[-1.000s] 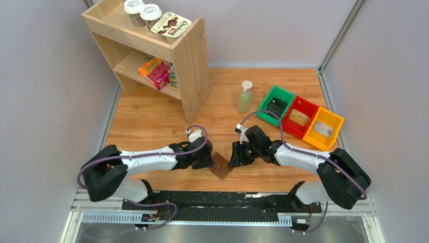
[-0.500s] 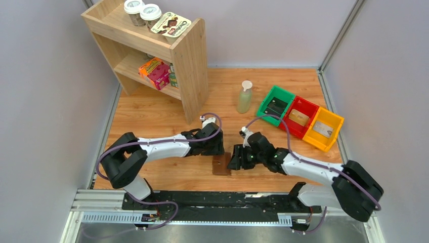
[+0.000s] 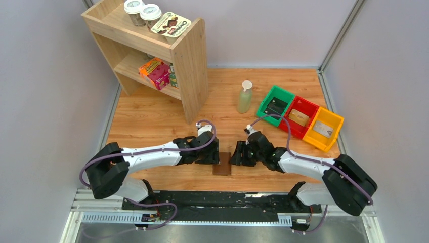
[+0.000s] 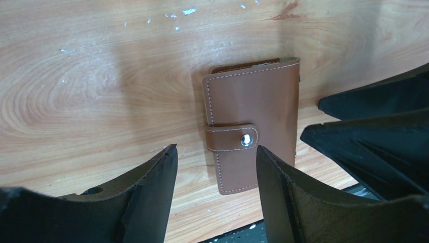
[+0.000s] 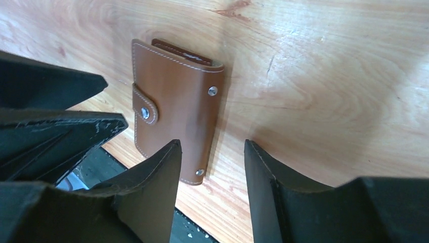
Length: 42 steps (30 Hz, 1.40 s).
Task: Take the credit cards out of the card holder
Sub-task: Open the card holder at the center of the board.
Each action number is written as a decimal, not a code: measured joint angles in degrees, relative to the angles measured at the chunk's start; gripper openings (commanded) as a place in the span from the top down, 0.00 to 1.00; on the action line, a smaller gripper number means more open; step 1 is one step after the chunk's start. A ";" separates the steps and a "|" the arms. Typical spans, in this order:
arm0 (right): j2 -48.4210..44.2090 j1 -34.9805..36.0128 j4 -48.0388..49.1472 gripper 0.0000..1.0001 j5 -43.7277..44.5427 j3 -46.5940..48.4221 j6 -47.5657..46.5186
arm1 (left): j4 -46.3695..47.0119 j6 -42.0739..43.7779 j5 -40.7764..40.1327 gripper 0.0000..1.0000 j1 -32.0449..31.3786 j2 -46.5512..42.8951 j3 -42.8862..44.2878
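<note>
Counter (image 3: 152, 116): wood surface, walled at left, right and rear. There is open room across the middle and front left. The rear left corner is occupied by the shelf unit (image 3: 192, 61).

Shelf unit: two lidded cups (image 3: 142, 11) and a flat packet (image 3: 171, 24) on top, with coloured boxes (image 3: 157, 72) on the lower shelf.

Bins, in a touching row at right rear: the green bin (image 3: 283, 92) holds a dark card (image 3: 276, 106), the red bin (image 3: 309, 104) a tan card (image 3: 299, 119), and the yellow bin (image 3: 335, 119) a pale card (image 3: 322, 130).

Bottle (image 3: 245, 98): upright, just left of the green bin.

Left gripper (image 3: 216, 157): low, at the card holder's left edge. Jaws apart, empty.

Right gripper (image 3: 233, 158): low, at its right edge. Jaws apart, empty.

Card holder (image 3: 222, 164): flat on the counter between the two grippers, toward the near edge. It is closed with the snap tab fastened. Card edges show faintly at its far end.
</note>
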 measured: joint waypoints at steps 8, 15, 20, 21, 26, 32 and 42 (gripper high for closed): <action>5.57 -0.11 8.39 0.53 -2.14 -1.18 3.02 | -3.30 0.22 -0.52 0.36 -0.81 0.09 0.63; 9.64 -0.26 14.60 0.65 -4.46 -1.38 5.01 | -7.34 2.03 -2.51 0.37 -2.73 3.65 6.51; 11.52 -0.35 16.72 0.90 -5.38 -1.60 5.81 | -10.38 3.87 -3.65 0.40 -3.93 7.58 10.82; 11.61 -0.37 17.18 0.93 -5.64 -1.62 6.01 | -10.91 4.09 -3.78 0.41 -4.07 8.31 11.41; 12.04 -0.37 17.88 0.98 -5.92 -1.70 6.40 | -13.57 4.83 -4.83 0.44 -5.38 11.52 13.53; 12.37 -0.37 18.36 0.99 -6.10 -1.73 6.45 | -16.20 5.20 -5.44 0.47 -6.38 14.10 15.47; 13.18 -0.37 19.58 1.00 -6.60 -1.70 6.75 | -21.09 6.21 -8.55 0.47 -8.26 19.17 20.92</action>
